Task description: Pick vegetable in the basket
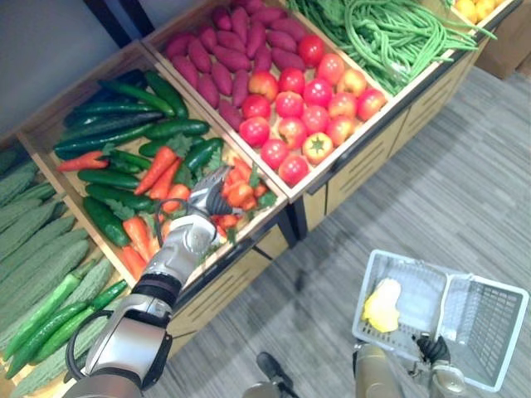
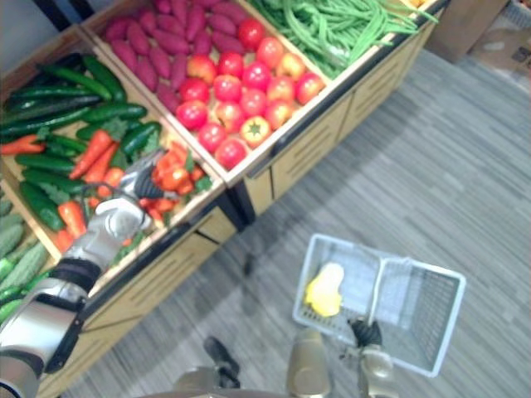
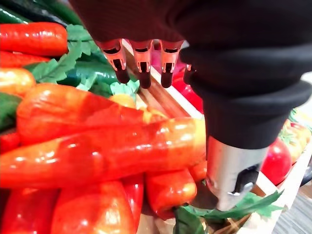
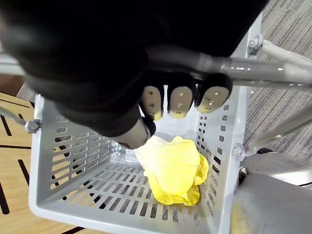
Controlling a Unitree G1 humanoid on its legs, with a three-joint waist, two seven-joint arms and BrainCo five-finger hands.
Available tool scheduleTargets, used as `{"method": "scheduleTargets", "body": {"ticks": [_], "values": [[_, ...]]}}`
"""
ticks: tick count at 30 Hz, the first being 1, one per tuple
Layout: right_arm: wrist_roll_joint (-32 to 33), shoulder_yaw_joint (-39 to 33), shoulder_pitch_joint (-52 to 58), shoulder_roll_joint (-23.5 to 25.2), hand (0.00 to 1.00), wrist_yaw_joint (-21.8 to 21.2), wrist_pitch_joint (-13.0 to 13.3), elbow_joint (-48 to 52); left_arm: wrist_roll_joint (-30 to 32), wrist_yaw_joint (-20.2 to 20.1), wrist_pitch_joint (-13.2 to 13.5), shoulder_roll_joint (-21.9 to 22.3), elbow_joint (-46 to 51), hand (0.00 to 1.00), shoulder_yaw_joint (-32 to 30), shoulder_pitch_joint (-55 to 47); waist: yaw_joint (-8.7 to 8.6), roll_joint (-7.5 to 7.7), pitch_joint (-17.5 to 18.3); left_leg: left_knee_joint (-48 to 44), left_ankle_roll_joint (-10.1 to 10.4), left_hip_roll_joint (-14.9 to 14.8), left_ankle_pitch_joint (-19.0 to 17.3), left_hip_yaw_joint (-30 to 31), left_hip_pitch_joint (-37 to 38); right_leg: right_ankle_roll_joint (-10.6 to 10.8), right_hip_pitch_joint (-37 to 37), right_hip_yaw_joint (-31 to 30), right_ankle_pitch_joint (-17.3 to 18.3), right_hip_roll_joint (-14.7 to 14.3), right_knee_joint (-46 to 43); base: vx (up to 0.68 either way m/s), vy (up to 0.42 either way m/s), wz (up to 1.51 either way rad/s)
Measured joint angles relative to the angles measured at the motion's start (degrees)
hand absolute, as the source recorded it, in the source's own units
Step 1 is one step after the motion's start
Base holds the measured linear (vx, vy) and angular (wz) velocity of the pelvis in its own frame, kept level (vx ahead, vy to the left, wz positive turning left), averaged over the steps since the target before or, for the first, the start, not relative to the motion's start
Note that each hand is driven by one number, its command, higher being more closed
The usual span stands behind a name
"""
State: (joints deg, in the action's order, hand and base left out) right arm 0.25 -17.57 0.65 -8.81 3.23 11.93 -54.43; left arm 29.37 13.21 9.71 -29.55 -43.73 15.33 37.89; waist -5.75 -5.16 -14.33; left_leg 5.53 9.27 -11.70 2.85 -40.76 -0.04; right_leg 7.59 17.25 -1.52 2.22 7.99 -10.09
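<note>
- The long dark-green cucumbers [image 1: 124, 137] fill the left part of the bin and lie against the carrots. The reach should stay to the right of them and of the leafy green tops.
- The left robot hand [image 1: 206, 203] hovers over the heap of glossy orange-red carrots [image 3: 107, 151] at the near right corner of that bin in the slanted wooden desk [image 1: 365, 157]. Its fingers [image 3: 141, 63] are stretched almost straight above the heap and hold nothing, so no carrot is gripped yet.
- The step in hand looks like the grasp. The long carrot lying across the top of the heap is the easiest target.
- The robot hand should come down over the carrot's thick middle and wrap fully round it. The skin looks slick, so a fingertip pinch may slip.
- A straight lift is wise, because the neighbouring carrots touch it and could roll over the low front rim.
- The round red tomatoes [image 1: 290, 104] sit in the next bin, past the wooden divider. The carry should pass high over that corner.
- The white perforated plastic basket [image 1: 419, 286] hangs low over the grey floor [image 1: 465, 166], well apart from the bin. A crumpled yellow vegetable [image 4: 173, 168] already lies inside it.
- The right robot hand [image 4: 178, 100] has its fingers curled round the basket's grey metal handle [image 4: 253, 66]. Holding it level would make the drop easier.
</note>
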Motion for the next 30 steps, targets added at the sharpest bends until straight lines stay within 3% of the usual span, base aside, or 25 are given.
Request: {"method": "scheduleTargets", "body": {"ticks": [11, 12, 19, 30], "values": [[1.0, 1.0, -0.5, 0.8, 1.00, 0.1, 0.2, 2.7, -2.1, 0.5, -1.1, 1.4, -4.4, 0.00, -4.7, 3.4, -0.02, 0.72, -1.8, 0.0, 0.2, -0.9, -0.1, -1.8, -0.9, 0.0, 3.7, -1.8, 0.1, -0.6, -4.2, 0.02, -0.010, -0.04], [1.1, 1.3, -0.5, 0.8, 1.00, 0.1, 0.2, 2.9, -2.1, 0.5, -1.1, 1.4, -4.5, 1.00, -5.1, 3.4, -0.01, 0.74, -1.8, 0.0, 0.2, -1.0, -0.1, -2.2, -0.9, 0.0, 3.8, -1.8, 0.1, -0.6, -4.2, 0.01, -0.032, -0.11], [1.7, 2.3, -0.4, 0.8, 1.00, 0.4, 0.7, 3.0, -2.1, 1.7, -1.5, 2.4, -6.6, 1.00, -10.2, 5.7, -0.04, 0.78, -1.8, 0.0, 0.3, -1.2, 0.0, -2.7, -1.7, 0.0, 4.9, -1.8, 0.5, -0.7, -4.2, 0.00, -0.031, -0.03], [2.1, 3.1, -0.3, 0.6, 1.00, 0.4, 0.7, 3.1, -2.1, 0.3, -2.1, 4.7, -8.8, 1.00, -10.0, 5.6, -0.03, 0.77, -1.8, 0.0, 0.3, -1.4, 0.0, -2.3, -1.7, 0.0, 4.4, -0.9, 0.5, -0.6, -4.3, 0.03, -0.008, 0.03]]}}
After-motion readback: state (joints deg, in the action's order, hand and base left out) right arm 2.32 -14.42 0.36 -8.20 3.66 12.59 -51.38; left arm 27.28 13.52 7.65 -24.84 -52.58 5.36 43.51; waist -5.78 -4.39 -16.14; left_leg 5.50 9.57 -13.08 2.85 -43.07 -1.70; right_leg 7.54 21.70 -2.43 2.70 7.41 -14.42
